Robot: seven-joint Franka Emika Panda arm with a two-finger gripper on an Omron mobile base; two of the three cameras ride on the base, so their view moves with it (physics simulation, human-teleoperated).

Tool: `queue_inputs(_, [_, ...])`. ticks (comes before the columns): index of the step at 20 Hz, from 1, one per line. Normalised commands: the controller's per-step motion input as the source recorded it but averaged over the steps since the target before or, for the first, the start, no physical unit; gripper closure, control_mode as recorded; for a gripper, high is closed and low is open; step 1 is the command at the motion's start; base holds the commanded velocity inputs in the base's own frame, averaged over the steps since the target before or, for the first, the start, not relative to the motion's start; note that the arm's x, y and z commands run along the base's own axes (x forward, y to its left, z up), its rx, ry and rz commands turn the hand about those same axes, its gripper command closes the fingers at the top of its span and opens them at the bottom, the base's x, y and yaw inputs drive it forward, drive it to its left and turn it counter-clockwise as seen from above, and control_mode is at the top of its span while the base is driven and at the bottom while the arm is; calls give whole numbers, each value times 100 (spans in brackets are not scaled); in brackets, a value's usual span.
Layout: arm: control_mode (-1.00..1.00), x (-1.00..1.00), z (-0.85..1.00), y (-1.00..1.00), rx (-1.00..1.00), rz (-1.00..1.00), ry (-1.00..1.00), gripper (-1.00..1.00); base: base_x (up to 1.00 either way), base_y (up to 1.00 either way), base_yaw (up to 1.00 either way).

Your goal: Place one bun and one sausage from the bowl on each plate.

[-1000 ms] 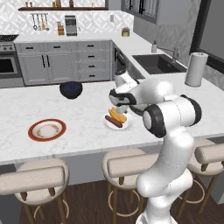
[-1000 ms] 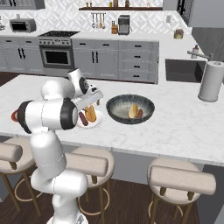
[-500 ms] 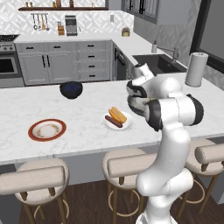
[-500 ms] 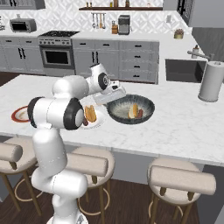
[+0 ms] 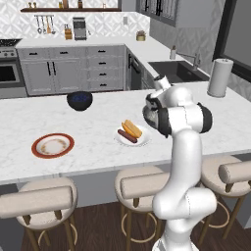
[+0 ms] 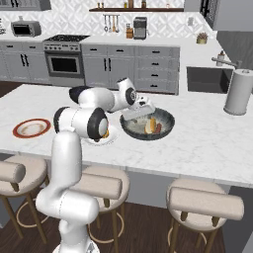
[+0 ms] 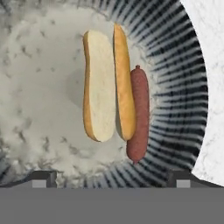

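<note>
- White marble surface (image 5: 98, 162): the wide dark grey bowl (image 6: 129, 129) is the landmark; beside it, the plain white plate (image 5: 120, 140) already carries a bun and sausage.
- Red-rimmed cream plate (image 5: 53, 145), well apart from the bowl, sits bare: its serving appears to be the step in hand.
- Open-split tan bun (image 7: 107, 85) and reddish-brown sausage (image 7: 139, 114) lie touching inside the bowl.
- Hand (image 7: 111, 177) hovers over the bowl, fingers spread wide, holding nothing; next comes a descent onto one item.
</note>
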Motion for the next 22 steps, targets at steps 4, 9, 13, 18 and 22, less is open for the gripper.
queue_inputs(4, [-100,39,-47,-3,-1,0,-8,-100,0,0,0])
queue_inputs(9, [-100,0,-49,-44,0,-4,0,-100,0,0,0])
queue_inputs(13, [-100,8,-22,-11,0,-1,0,-100,0,0,0])
queue_inputs(18, [-100,6,-28,0,0,0,0,-100,0,0,0])
queue_inputs(22, [-100,18,-34,0,-2,0,0,-100,0,0,0])
